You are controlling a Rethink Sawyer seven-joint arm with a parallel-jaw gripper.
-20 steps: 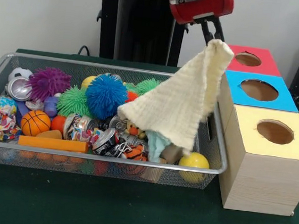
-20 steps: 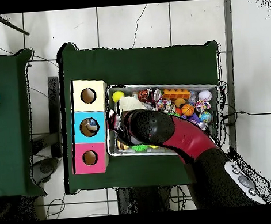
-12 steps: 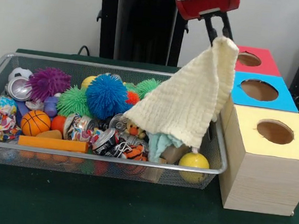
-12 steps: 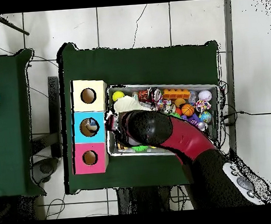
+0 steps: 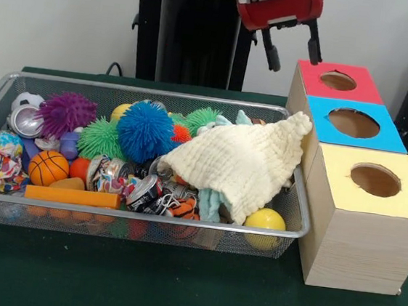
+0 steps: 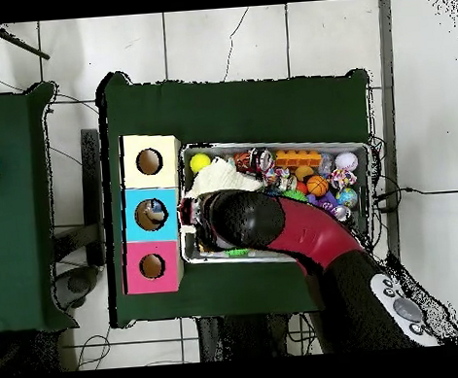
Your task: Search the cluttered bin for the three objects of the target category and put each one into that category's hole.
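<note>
A cream waffle cloth lies crumpled over the toys at the right end of the wire bin. One corner of it rests on the rim beside the blue box. My gripper hangs above it, open and empty, level with the red box. A teal cloth peeks out under the cream one. The yellow box is nearest the camera. In the overhead view the cream cloth shows beside the arm, which covers the gripper.
The bin holds a blue spiky ball, a purple one, a green one, a small basketball, an orange block, a yellow ball and crushed cans. The three boxes stand in a row against the bin's right end.
The gripper was holding the cream cloth up by a corner. It has opened, and the cloth has dropped back onto the bin's right end.
</note>
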